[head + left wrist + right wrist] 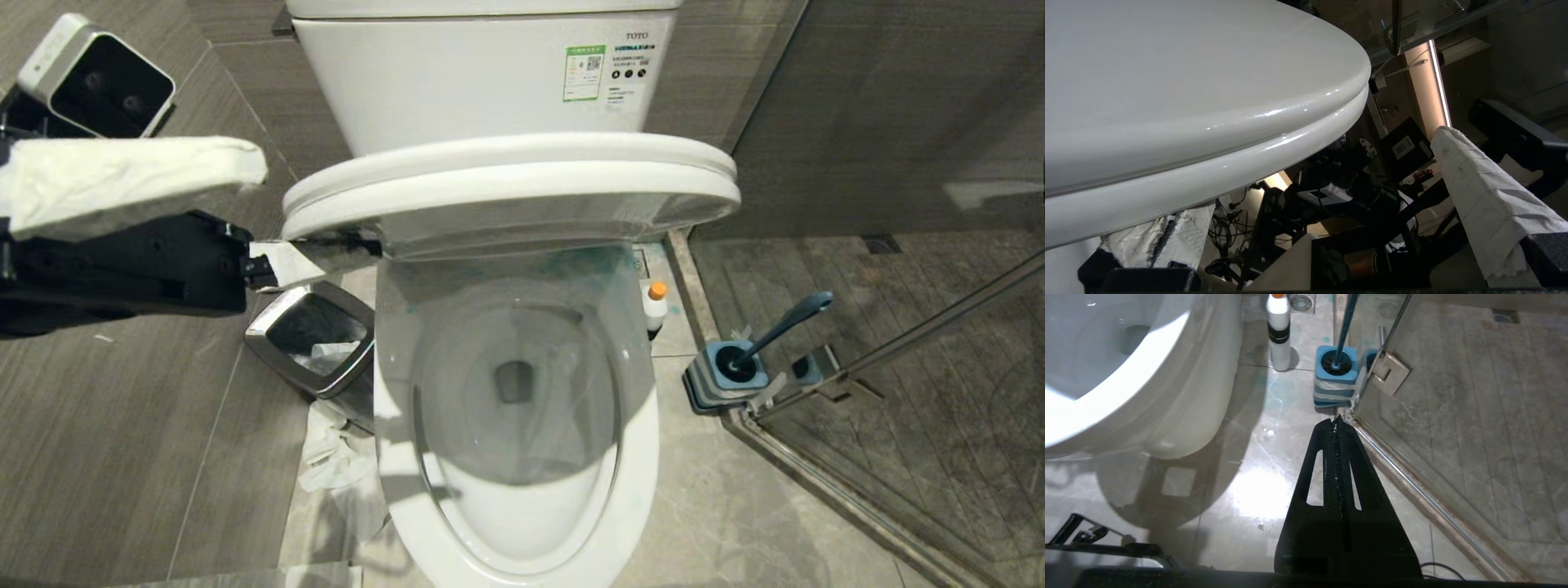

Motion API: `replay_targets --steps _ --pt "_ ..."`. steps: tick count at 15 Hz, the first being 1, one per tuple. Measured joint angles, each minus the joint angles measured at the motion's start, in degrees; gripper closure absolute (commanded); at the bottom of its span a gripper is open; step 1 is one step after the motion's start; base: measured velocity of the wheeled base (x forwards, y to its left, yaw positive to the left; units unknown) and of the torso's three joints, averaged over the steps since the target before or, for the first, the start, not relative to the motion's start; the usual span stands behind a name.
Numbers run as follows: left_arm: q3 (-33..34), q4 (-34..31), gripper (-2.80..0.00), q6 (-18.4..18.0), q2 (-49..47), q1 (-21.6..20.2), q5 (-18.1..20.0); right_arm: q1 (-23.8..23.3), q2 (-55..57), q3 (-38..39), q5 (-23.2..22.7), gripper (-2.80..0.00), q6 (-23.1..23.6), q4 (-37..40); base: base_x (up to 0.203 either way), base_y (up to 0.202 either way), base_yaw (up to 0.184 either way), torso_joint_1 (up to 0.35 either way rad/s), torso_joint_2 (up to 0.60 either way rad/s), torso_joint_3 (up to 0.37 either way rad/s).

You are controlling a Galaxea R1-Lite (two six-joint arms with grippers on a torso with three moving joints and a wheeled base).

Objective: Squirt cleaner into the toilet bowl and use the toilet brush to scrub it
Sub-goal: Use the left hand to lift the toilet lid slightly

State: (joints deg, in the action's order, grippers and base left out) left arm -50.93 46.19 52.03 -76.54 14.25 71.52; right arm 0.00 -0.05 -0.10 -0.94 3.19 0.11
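The white toilet bowl (638, 457) stands in the middle, with faint turquoise streaks at its back. Its seat and lid (506, 188) hang half-raised together over the bowl. My left gripper (318, 204) is open at their left edge. One paper-wrapped finger lies under the seat (1208, 171), the other (1474, 183) stands well apart. The cleaner (655, 306), a white bottle with an orange cap, stands on the floor right of the bowl. The toilet brush (784, 327) leans in its blue holder (727, 376). My right gripper (1337, 420) is shut and empty, low above the floor, pointing at the holder (1336, 375).
A steel-rimmed bin (314, 343) stands left of the bowl with crumpled tissue (331, 457) on the floor beside it. A glass shower door (898, 343) and its metal hinge (1388, 371) close off the right side just behind the brush holder. The tank (490, 73) is behind.
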Motion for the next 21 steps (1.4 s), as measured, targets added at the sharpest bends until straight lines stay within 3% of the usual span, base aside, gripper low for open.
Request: replay_targets --steps 2,6,9,17,21 --pt "-0.3 4.6 -2.8 2.9 -0.2 -0.2 -0.2 0.0 0.0 0.0 0.0 0.0 0.0 0.0 0.0 0.0 0.0 0.0 0.0 0.0" --pt "-2.5 8.6 -2.8 2.9 -1.9 -0.2 -0.4 0.0 0.0 0.0 0.0 0.0 0.0 0.0 0.0 0.0 0.0 0.0 0.0 0.0" --pt "-7.7 9.1 -2.8 2.6 -4.8 -0.6 -2.7 0.0 0.0 0.0 0.0 0.0 0.0 0.0 0.0 0.0 0.0 0.0 0.0 0.0" --pt "-20.5 9.4 -2.8 -4.9 -14.3 -2.8 -9.3 0.0 0.0 0.0 0.0 0.0 0.0 0.0 0.0 0.0 0.0 0.0 0.0 0.0" --pt "-25.9 8.6 -2.8 -5.6 -18.5 -3.1 -15.6 0.0 0.0 0.0 0.0 0.0 0.0 0.0 0.0 0.0 0.0 0.0 0.0 0.0"
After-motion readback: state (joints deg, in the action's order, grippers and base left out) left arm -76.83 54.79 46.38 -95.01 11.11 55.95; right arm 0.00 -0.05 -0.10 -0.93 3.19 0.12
